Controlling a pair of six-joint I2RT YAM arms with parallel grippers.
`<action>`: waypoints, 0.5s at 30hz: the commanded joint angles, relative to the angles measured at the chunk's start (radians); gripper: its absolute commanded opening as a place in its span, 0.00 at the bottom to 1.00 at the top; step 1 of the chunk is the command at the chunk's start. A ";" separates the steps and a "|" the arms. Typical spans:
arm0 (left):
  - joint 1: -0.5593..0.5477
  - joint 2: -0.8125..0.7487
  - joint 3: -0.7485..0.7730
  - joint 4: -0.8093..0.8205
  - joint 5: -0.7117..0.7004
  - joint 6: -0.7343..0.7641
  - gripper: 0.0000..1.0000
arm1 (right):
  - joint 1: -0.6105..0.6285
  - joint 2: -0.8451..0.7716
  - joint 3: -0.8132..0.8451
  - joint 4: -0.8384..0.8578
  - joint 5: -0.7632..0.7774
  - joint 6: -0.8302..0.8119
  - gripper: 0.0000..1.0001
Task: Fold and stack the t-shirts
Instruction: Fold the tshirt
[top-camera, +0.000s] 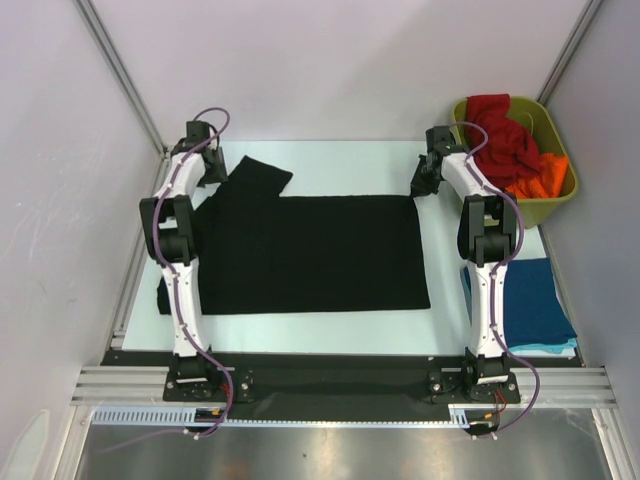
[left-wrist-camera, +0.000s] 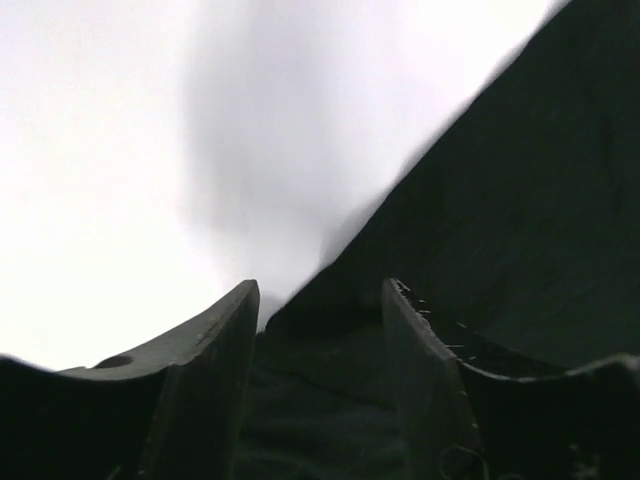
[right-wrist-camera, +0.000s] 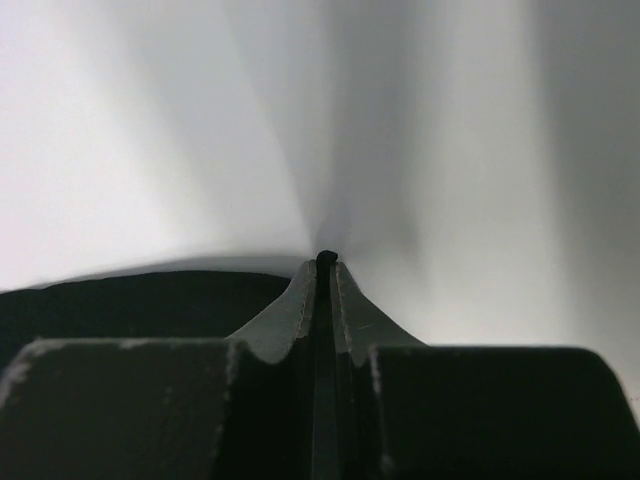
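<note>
A black t-shirt (top-camera: 310, 250) lies spread flat across the white table, one sleeve (top-camera: 255, 175) pointing to the far left. My left gripper (top-camera: 212, 168) is low at the shirt's far left edge beside that sleeve. In the left wrist view its fingers (left-wrist-camera: 230, 330) stand apart with black cloth (left-wrist-camera: 320, 400) between them, so the left gripper (left-wrist-camera: 320, 290) is open. My right gripper (top-camera: 422, 185) is at the shirt's far right corner. The right wrist view shows the right gripper (right-wrist-camera: 326, 262) shut on a thin fold of the black cloth.
An olive-green bin (top-camera: 560, 205) at the far right holds a red shirt (top-camera: 500, 135) and an orange one (top-camera: 540, 180). A folded dark blue shirt (top-camera: 535, 300) lies on a teal one (top-camera: 545, 348) at the near right. Walls enclose the table on three sides.
</note>
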 joint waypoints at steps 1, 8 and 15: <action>-0.031 0.011 0.055 0.062 -0.059 -0.012 0.60 | -0.006 0.007 0.034 0.005 -0.010 0.010 0.00; -0.068 0.076 0.095 0.032 -0.113 0.043 0.63 | -0.008 0.009 0.046 0.008 -0.016 0.007 0.00; -0.067 0.141 0.167 -0.053 -0.163 0.058 0.58 | -0.009 -0.005 0.046 0.016 -0.035 0.005 0.00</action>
